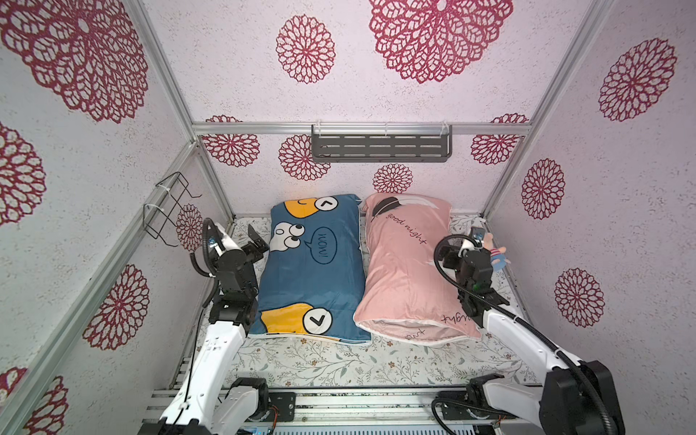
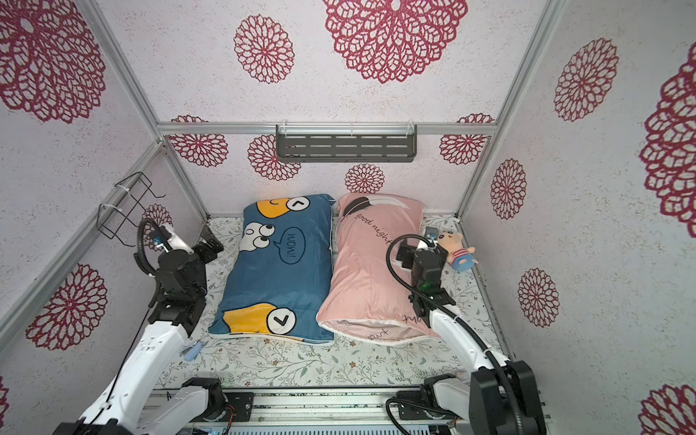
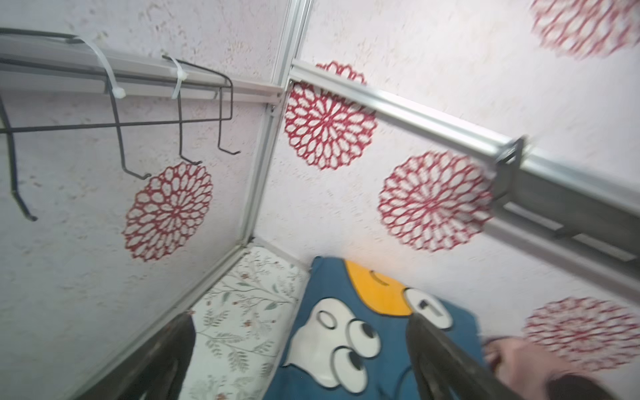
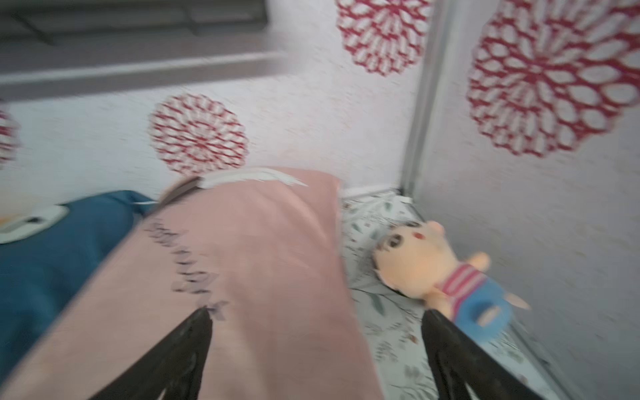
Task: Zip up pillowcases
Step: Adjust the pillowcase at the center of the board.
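Two pillowcases lie side by side on the floral sheet (image 1: 339, 361). The blue pillowcase (image 1: 316, 263) (image 2: 278, 263) with cartoon faces is on the left. The pink pillowcase (image 1: 403, 263) (image 2: 369, 271) with "good night" script is on the right, and white lining shows along its near end. My left gripper (image 1: 260, 241) (image 3: 301, 318) hovers open by the blue pillowcase's (image 3: 346, 346) left edge. My right gripper (image 2: 416, 243) (image 4: 317, 313) hovers open over the right edge of the pink pillowcase (image 4: 259, 259). Neither gripper holds anything.
A small plush doll (image 2: 457, 250) (image 4: 426, 266) in a striped shirt lies at the right wall, just beyond my right gripper. A grey shelf (image 1: 380, 147) hangs on the back wall, a wire rack (image 1: 169, 207) on the left wall. A small blue item (image 2: 192, 350) lies near the left arm.
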Motion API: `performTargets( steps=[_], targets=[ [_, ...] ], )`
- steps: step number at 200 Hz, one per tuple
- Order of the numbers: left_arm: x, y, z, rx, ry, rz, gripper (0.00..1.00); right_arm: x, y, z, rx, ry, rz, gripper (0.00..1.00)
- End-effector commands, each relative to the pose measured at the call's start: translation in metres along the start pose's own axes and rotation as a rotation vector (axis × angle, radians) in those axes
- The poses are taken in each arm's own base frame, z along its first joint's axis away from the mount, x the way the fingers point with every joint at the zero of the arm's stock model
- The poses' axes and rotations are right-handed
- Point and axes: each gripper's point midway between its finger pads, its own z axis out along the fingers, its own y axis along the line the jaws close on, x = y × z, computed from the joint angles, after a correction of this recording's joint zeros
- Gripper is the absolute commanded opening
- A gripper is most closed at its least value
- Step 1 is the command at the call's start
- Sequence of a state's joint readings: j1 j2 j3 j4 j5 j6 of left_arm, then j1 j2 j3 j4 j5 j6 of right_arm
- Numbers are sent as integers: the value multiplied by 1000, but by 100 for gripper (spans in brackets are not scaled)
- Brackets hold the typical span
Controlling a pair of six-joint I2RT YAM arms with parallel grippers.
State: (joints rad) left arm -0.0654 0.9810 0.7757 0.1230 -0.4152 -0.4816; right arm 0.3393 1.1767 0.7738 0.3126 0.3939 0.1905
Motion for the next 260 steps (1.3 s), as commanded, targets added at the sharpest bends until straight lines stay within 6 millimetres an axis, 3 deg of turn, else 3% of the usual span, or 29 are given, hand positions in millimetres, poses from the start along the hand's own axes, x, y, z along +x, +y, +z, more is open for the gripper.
performTargets(
  steps=[1, 35, 54, 71, 83, 117, 147, 171, 188, 206, 235, 260],
  targets=[
    [171, 28, -25, -71, 626, -3, 95, 97, 62, -24, -141, 434, -99, 93],
    [219, 48, -39, -154, 842, 185, 95, 150, 177, -64, -435, 617, -111, 82],
    [241, 43, -40, -124, 902, 155, 94, 179, 209, -67, -478, 678, -82, 67],
    [259, 37, -40, -106, 934, 132, 94, 209, 207, -59, -436, 739, -75, 66],
    [267, 32, -44, -100, 955, 153, 95, 216, 195, -54, -398, 749, -75, 66],
    [295, 8, -56, -58, 1004, 187, 95, 225, 116, -39, -258, 791, 9, 66],
    [315, -29, -66, 6, 1030, 171, 96, 223, 48, -42, -120, 801, -27, 68],
    [312, -75, -70, 94, 1007, 180, 97, 198, 13, -47, -72, 775, -31, 70],
    [285, -100, -70, 151, 945, 241, 97, 172, 20, -52, -127, 739, -41, 71],
    [250, -105, -75, 171, 924, 309, 98, 155, 53, -62, -244, 717, -64, 72],
    [211, -52, -100, 22, 930, 452, 98, 149, 113, -80, -384, 727, -175, 79],
    [218, -1, -126, -68, 993, 409, 98, 156, 166, -83, -518, 738, -172, 89]
  ],
)
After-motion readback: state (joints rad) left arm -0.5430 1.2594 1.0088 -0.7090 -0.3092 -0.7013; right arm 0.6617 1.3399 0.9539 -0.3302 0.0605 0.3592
